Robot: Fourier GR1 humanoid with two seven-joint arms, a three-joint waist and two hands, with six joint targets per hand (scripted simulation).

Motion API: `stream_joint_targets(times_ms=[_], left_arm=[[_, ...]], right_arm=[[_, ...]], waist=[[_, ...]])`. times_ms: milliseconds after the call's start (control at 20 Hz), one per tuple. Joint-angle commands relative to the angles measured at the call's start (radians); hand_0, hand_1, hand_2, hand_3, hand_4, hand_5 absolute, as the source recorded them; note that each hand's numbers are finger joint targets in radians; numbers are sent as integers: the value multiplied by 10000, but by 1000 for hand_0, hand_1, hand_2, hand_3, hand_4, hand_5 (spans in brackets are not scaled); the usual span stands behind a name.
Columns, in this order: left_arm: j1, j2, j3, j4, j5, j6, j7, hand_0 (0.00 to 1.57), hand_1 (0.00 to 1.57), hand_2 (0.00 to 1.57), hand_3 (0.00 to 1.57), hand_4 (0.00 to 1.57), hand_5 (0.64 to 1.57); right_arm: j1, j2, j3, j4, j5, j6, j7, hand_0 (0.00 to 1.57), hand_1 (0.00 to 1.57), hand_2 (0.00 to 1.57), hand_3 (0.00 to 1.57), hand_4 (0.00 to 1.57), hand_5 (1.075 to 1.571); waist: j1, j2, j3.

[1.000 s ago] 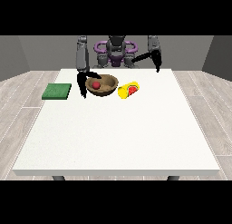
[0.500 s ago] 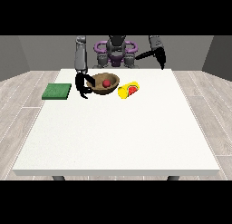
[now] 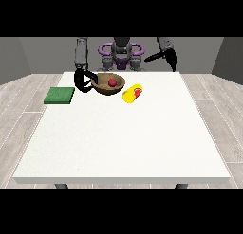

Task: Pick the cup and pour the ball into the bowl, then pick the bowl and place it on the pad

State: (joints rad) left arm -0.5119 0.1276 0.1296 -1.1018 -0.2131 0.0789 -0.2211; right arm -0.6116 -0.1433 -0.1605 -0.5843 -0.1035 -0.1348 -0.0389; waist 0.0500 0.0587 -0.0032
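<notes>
A brown bowl is held just above the white table near its far edge, and a red ball rests inside it. Just right of the bowl a yellow cup lies on its side, a red picture on its outer side facing the camera. The green pad lies flat at the table's far left corner. The hand at the view's left holds the bowl's left rim with its fingers curled. The hand at the view's right is raised high above the table's far right, holding nothing.
The robot's purple and grey torso stands behind the table's far edge. A grey plank floor surrounds the table. The white tabletop stretches from the bowl and cup to the near edge.
The hand at the view's left moved left and up, holding the bowl's left rim. The hand at the view's right rose higher. The bowl rose slightly, and the ball moved from its left side to its right; the cup barely moved.
</notes>
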Motion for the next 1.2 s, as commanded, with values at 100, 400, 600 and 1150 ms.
stream_joint_targets(times_ms=[100, 400, 600, 1150], left_arm=[[443, 80, 239, 447, 25, 302, -496, 0, 0, 0, 0, 0, 1570], [504, 260, 265, 253, 212, 73, -1068, 0, 0, 0, 0, 0, 1569], [279, -52, 43, -193, -3, 518, -1222, 0, 0, 0, 0, 0, 1566], [-857, -548, -694, -1868, -747, 1549, -909, 0, 0, 0, 0, 0, 1564]], right_arm=[[-446, -773, -193, -617, -408, 646, 1727, 1571, 1571, 1571, 1571, 1052, 1553], [-153, -1801, -924, -848, -957, 1311, 1342, 1571, 1571, 1571, 1571, 1058, 1559], [-267, -3079, -1890, -369, -1793, 2676, 892, 1571, 1571, 1571, 1571, 1062, 1562], [-565, -5358, -3067, 1091, -2352, 4545, -695, 1571, 1571, 1571, 1442, 1031, 1563]], waist=[[-554, -297, 29], [-382, 331, 32], [-227, 1382, 37], [216, 3813, 58]])
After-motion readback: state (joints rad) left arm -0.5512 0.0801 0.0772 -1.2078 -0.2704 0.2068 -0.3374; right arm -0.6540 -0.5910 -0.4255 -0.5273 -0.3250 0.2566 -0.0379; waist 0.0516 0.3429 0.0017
